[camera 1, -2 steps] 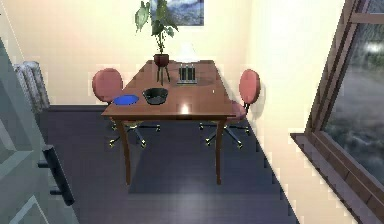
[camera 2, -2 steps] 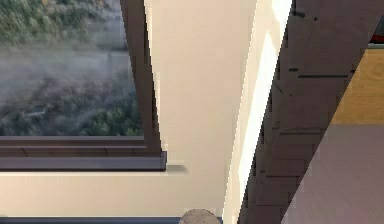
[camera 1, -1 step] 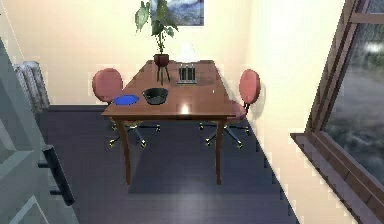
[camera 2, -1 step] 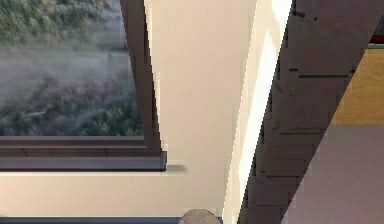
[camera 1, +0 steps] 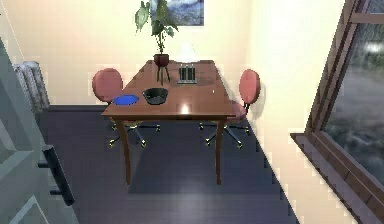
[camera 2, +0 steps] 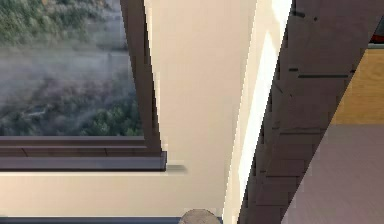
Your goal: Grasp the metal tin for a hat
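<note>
Nearest you in the forward view, a grey-green door [camera 1: 20,130] with a dark lever handle [camera 1: 57,176] fills the lower left, and a dark-framed window [camera 1: 355,90] runs down the right edge. Dark blue floor [camera 1: 180,195] leads ahead to a wooden dining table [camera 1: 195,100] standing lengthwise against the cream far wall. At the table's near left corner lies a blue dish [camera 1: 125,100], and just beside it, toward the middle of the near edge, sits a dark round bowl [camera 1: 154,96]. A pink swivel chair [camera 1: 107,85] stands at the table's left side and another pink chair [camera 1: 248,87] at its right side. Farther along, near the middle of the table's far edge, stands the dark, barred base of a table lamp. The lamp's white shade [camera 1: 188,55] sits on top of it, and a potted plant [camera 1: 160,40] rises at the far left corner. A framed picture [camera 1: 186,10] hangs on the wall above, and a grey radiator [camera 1: 30,82] stands against the wall at far left. In the arm side view, a rounded grey shape [camera 2: 200,217] touches the bottom edge, a dark brown upright panel [camera 2: 320,110] stands at the right, and beyond them is a window with a dark sill [camera 2: 80,158]. You cannot tell whether the gripper is spread or pressed together.
</note>
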You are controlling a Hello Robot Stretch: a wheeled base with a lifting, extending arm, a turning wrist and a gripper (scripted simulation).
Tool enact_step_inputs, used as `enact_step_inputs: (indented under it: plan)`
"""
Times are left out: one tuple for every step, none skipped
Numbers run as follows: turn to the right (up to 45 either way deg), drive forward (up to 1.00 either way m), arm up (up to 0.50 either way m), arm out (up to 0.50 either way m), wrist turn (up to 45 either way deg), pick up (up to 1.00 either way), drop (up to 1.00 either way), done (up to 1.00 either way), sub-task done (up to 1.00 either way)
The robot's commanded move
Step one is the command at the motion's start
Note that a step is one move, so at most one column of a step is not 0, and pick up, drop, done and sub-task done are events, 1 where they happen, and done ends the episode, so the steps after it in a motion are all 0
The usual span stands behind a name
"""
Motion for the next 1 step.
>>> enact_step_inputs:
  plan:
    - [0.0, 0.0, -0.3, 0.0, 0.0, 0.0, 0.0, 0.0, 0.0]
